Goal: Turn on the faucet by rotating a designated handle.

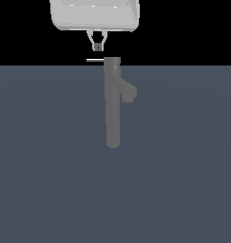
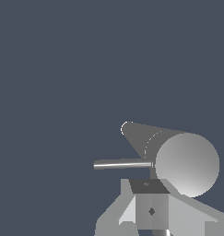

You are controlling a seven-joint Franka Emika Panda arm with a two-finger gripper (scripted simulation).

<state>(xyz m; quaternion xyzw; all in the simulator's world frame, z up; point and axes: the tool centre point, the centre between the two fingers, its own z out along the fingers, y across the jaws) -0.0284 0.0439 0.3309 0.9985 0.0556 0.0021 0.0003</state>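
The faucet [image 1: 112, 109] is a tall matte grey column with a stubby spout [image 1: 128, 92] branching towards the exterior view's right. The handle [image 1: 94, 60], a thin silver rod, projects from the top cap towards the exterior view's left. My gripper [image 1: 97, 46] hangs just above the handle's rod, apart from it, with the fingers closed together and nothing between them. In the wrist view I look down on the faucet's round top cap [image 2: 187, 163], with the handle [image 2: 122, 163] sticking out sideways and my gripper [image 2: 150, 207] close beside it.
The faucet stands on a flat dark blue-grey floor [image 1: 50, 166]. The white boxy hand body [image 1: 94, 14] fills the upper edge of the exterior view. Nothing else shows.
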